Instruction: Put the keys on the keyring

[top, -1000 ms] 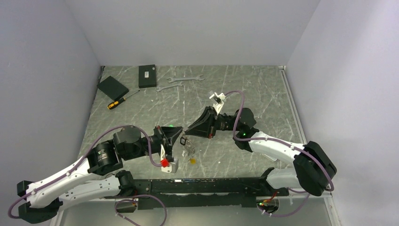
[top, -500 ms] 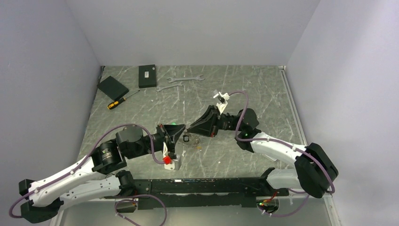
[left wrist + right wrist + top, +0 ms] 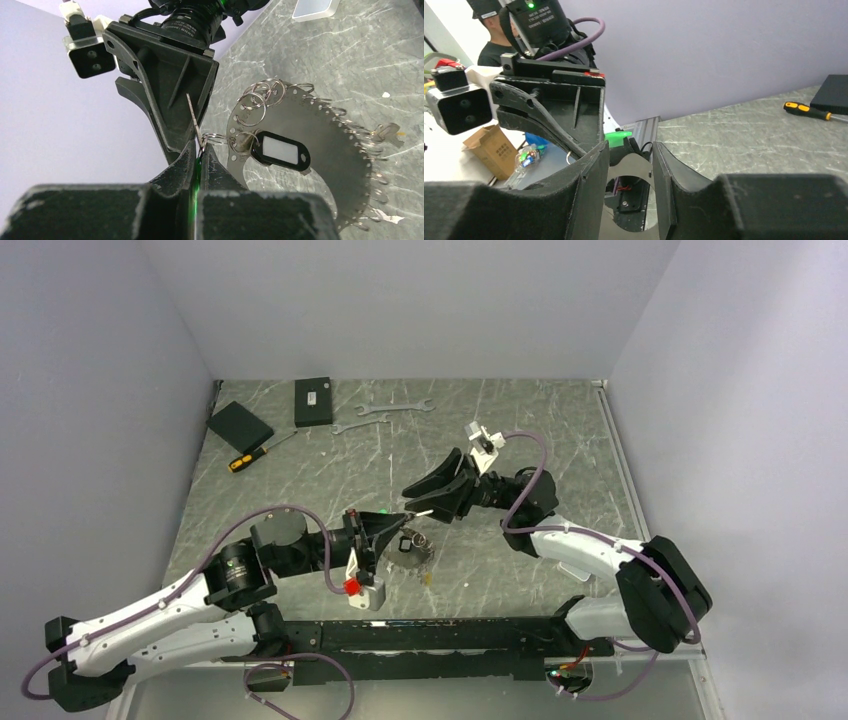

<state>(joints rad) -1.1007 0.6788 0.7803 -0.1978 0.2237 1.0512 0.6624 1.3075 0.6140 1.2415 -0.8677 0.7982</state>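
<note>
The small silvery metal keys with a green plastic tag (image 3: 618,136) sat mid-frame in the closed left gripper (image 3: 199,150): light, stiff, slippery; probably best held by the tag. A round steel keyring (image 3: 310,150) lay alongside; the right gripper (image 3: 629,155) gaped empty.

White veins streak the dark grey stone-look counter (image 3: 300,470). The round silvery metal keyring plate (image 3: 310,145) has small holes dotted along its rim. On it, the flat black plastic tag (image 3: 281,151) shows a white window. The plastic key tag (image 3: 616,136) is bright green. The small screwdriver (image 3: 243,461) has an orange-and-black handle.
</note>
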